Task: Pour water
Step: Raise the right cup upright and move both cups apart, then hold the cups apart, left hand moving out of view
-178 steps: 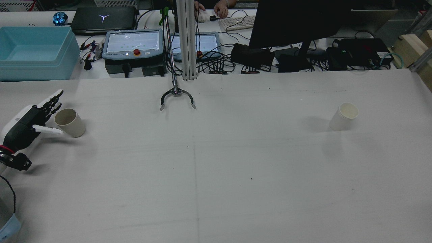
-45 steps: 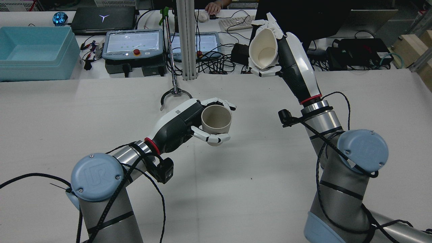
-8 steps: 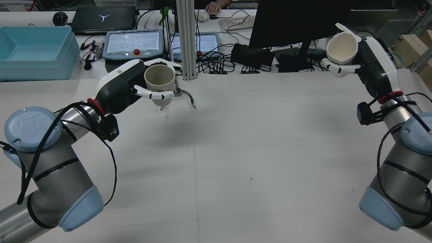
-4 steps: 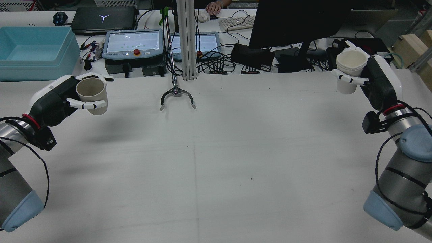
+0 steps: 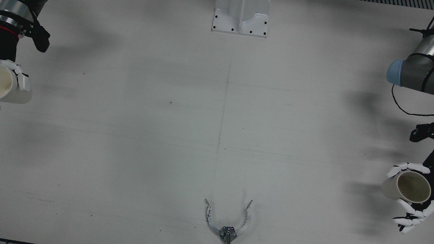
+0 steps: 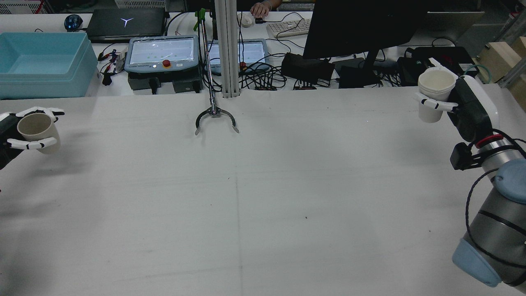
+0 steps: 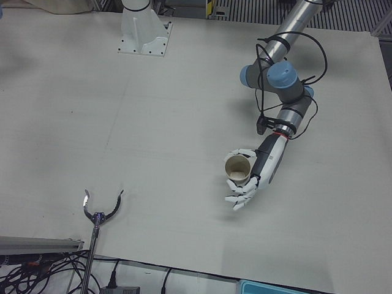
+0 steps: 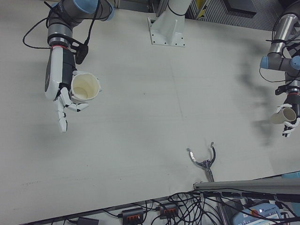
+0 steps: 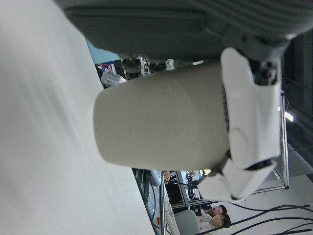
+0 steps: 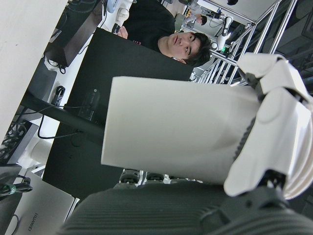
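My left hand (image 6: 10, 135) is shut on a beige paper cup (image 6: 39, 131) at the table's far left edge, and the cup stands upright, mouth up. The same cup (image 7: 237, 168) and left hand (image 7: 266, 162) show in the left-front view, and the cup (image 9: 161, 122) fills the left hand view. At the far right, my right hand (image 6: 468, 109) is shut on a white cup (image 6: 433, 96), upright and held above the table. The right-front view shows the white cup (image 8: 84, 87) in my right hand (image 8: 58, 77). Both cups look empty from above.
A reacher tool's metal claw (image 6: 216, 119) lies on the table (image 6: 263, 205) at the back centre, by an aluminium post (image 6: 228, 45). Behind the table are a blue bin (image 6: 41, 61), teach pendants (image 6: 162, 51), a monitor (image 6: 357, 24) and a person's hand (image 6: 261, 8).
Both arms have swung outward with their cups. The left hand went left and lower, to the table's edge. The right hand shifted slightly right, its cup now upright.
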You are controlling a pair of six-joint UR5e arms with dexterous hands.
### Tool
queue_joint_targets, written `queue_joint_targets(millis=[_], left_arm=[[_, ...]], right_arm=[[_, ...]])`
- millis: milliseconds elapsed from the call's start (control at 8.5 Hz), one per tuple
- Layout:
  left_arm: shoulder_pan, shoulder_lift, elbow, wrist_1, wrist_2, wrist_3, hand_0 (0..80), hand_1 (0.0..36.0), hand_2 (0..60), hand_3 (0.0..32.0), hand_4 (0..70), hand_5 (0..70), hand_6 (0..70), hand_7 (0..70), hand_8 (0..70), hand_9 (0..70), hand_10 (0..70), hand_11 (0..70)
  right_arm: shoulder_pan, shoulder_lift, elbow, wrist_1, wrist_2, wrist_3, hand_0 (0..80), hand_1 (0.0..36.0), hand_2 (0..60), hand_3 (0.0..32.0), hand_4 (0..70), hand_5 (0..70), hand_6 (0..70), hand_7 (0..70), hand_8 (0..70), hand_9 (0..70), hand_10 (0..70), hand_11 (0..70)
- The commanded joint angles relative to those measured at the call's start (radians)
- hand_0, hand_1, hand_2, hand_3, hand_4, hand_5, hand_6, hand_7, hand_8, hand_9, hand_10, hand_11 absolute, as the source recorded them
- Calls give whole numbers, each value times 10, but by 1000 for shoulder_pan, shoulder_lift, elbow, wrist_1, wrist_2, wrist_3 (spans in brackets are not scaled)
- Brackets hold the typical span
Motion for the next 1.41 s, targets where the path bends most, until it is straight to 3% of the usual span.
queue_joint_targets(millis=[0,118,353,588,1059,1294], left_arm=[[-20,75,155,-204,-25,6,521,333,600,0,295,700,147,309,79,143,74,131],[-23,75,211,-260,-25,6,523,337,600,0,293,700,149,309,80,145,76,133],[-72,78,244,-305,-25,6,521,334,600,0,292,700,145,303,80,144,77,135],[-72,78,348,-384,-33,11,516,326,600,0,298,700,139,291,79,141,76,132],[-71,71,367,-408,-53,-4,517,326,600,0,295,700,138,286,81,143,80,138],[-69,65,367,-416,-53,-33,537,349,600,0,307,700,146,293,84,147,82,142]], right_arm=[[-10,-7,-7,-8,-8,-13,463,175,332,0,156,547,44,101,48,95,57,95],[-12,1,-7,-14,-7,-14,463,177,338,0,164,555,49,110,47,96,57,95],[-15,-2,-3,-16,-7,-7,467,181,346,0,172,566,55,119,48,97,57,94],[-25,1,-4,-16,-7,-7,470,184,340,0,172,577,54,122,44,93,53,89],[-35,1,-6,-18,-5,-13,472,189,340,0,174,589,57,127,44,92,52,89],[-55,3,-6,-18,-1,-16,472,190,342,0,171,588,56,125,43,90,52,88]])
